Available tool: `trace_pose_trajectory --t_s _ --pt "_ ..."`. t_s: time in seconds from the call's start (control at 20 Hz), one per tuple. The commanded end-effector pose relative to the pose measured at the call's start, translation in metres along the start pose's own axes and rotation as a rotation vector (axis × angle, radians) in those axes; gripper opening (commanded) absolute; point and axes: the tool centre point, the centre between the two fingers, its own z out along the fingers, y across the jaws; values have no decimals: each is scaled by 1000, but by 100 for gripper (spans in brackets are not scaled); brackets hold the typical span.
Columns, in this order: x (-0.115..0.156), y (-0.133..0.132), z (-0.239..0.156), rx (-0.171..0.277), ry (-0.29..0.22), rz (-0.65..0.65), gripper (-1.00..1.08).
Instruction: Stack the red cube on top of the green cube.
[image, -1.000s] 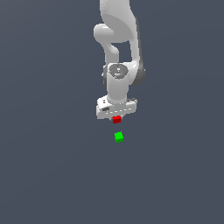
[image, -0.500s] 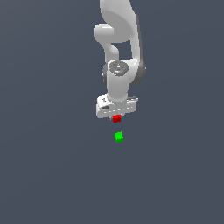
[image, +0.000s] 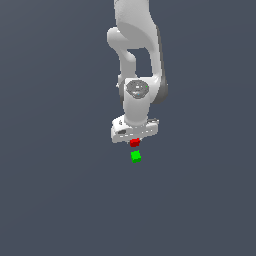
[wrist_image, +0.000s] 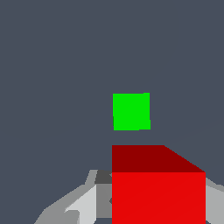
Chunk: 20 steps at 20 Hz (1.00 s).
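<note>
The red cube (image: 134, 142) is held between the fingers of my white gripper (image: 134, 142), just under the gripper's body. It fills the near part of the wrist view (wrist_image: 158, 192), with a grey finger (wrist_image: 83, 205) beside it. The green cube (image: 135, 156) lies on the dark grey surface just below the red cube in the exterior view, a small gap apart. In the wrist view the green cube (wrist_image: 131, 111) lies a little ahead of the held red cube. The gripper is shut on the red cube and holds it above the surface.
A plain dark grey surface (image: 60, 200) surrounds the cubes. The white arm (image: 137, 60) rises above the gripper in the exterior view.
The gripper with the red cube has moved down, closer to the green cube. The green cube has stayed in place.
</note>
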Motion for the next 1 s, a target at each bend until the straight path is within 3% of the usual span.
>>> trace_pose_trajectory --t_s 0.0,0.35,0.7,0.75,0.95 --pt "12 0 8 0 0 0 -100" --pt "36 1 24 0 0 0 -100" --pt "43 1 29 0 0 0 -100" --pt "43 1 29 0 0 0 100" --pt "43 1 29 0 0 0 100"
